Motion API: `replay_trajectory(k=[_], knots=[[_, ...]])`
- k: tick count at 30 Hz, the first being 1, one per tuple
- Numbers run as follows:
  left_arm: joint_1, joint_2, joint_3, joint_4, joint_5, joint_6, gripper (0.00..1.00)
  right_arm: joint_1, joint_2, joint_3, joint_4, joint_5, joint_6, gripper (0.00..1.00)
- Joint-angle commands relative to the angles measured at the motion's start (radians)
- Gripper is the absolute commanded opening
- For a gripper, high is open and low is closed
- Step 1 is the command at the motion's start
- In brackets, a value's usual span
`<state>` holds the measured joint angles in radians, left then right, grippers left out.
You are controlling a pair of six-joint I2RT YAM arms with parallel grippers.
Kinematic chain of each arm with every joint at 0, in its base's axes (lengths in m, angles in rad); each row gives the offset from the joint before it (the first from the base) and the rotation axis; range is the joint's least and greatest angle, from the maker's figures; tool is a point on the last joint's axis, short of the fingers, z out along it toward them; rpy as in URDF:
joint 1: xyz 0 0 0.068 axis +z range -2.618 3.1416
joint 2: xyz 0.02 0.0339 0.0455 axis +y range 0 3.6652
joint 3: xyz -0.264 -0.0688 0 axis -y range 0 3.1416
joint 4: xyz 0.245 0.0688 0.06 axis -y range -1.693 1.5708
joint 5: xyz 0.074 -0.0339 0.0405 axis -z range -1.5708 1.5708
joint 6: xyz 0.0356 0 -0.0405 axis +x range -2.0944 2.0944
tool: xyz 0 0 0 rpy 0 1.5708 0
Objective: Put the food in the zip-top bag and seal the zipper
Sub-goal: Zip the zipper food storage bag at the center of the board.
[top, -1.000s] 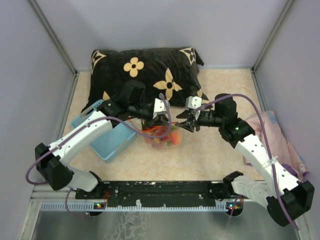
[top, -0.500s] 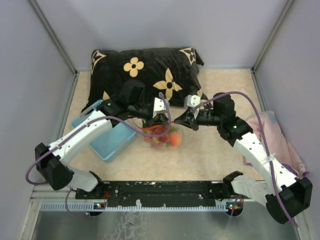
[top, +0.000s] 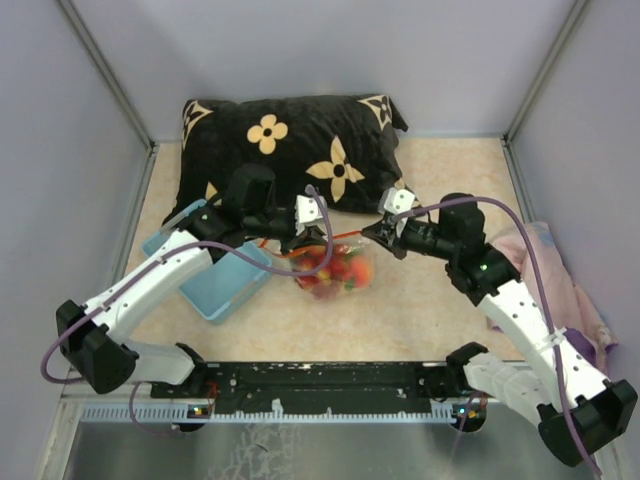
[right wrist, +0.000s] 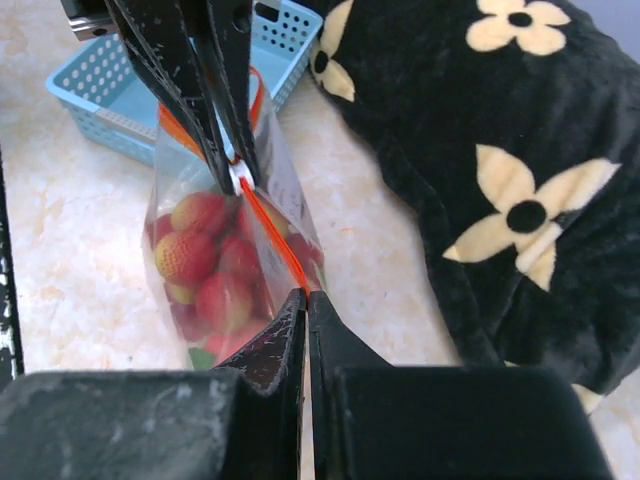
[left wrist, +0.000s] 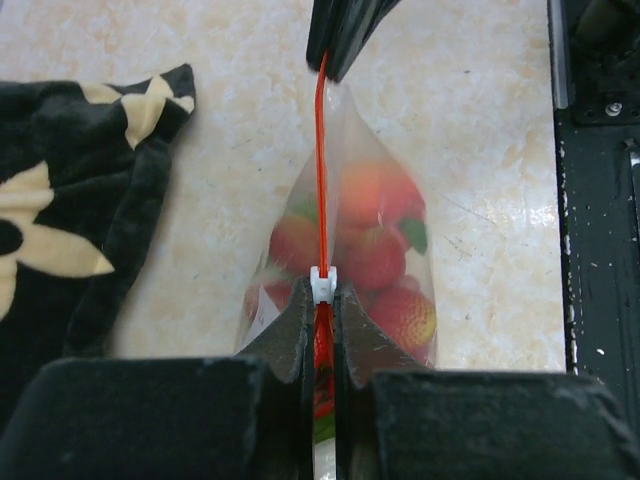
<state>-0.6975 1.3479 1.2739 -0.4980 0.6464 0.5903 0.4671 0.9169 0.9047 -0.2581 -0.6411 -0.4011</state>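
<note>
Sealing the zipper [left wrist: 321, 170]: at left, the left gripper [left wrist: 322, 305] is clenched on the strip at its white slider [left wrist: 322, 284]. The bag [left wrist: 365, 165], holding the food [left wrist: 375, 255], hangs between the arms, right of the basket [top: 215, 285]. At right, the right gripper [right wrist: 304, 300] is clamped on the strip's far end. The step probably goes best if that end is held taut and the slider is drawn straight, without twisting.
</note>
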Motion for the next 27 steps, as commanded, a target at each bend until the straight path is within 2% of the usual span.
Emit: replay_trajectory(k=[1,10,14,15,16,17,18,21,27], knots=[[0.036,-0.072,-0.041,-0.034,-0.051,-0.027,0.01,-0.042,-0.06,-0.013,0.037,0.107,0.02,0.0],[0.075,-0.114,-0.083,-0.064,-0.139,-0.034,0.0,-0.074,-0.072,-0.003,-0.012,0.111,0.051,0.0],[0.075,-0.074,-0.039,-0.087,-0.068,-0.041,0.0,-0.072,-0.023,0.062,-0.047,0.0,0.055,0.0],[0.073,-0.064,-0.026,-0.088,-0.042,-0.047,0.0,-0.068,-0.005,0.084,-0.056,-0.027,0.055,0.07],[0.073,-0.055,-0.014,-0.082,-0.008,-0.051,0.0,-0.061,0.01,0.105,-0.07,-0.051,0.045,0.21],[0.072,-0.05,-0.009,-0.074,0.011,-0.054,0.0,-0.046,0.025,0.13,-0.085,-0.076,0.021,0.31],[0.07,-0.044,-0.005,-0.067,0.026,-0.055,0.0,-0.026,0.04,0.144,-0.097,-0.082,-0.005,0.37],[0.064,-0.04,0.011,-0.054,0.055,-0.055,0.0,0.018,0.088,0.182,-0.118,-0.105,-0.063,0.45],[0.057,-0.031,0.037,-0.039,0.105,-0.056,0.0,0.065,0.201,0.283,-0.164,-0.18,-0.121,0.52]])
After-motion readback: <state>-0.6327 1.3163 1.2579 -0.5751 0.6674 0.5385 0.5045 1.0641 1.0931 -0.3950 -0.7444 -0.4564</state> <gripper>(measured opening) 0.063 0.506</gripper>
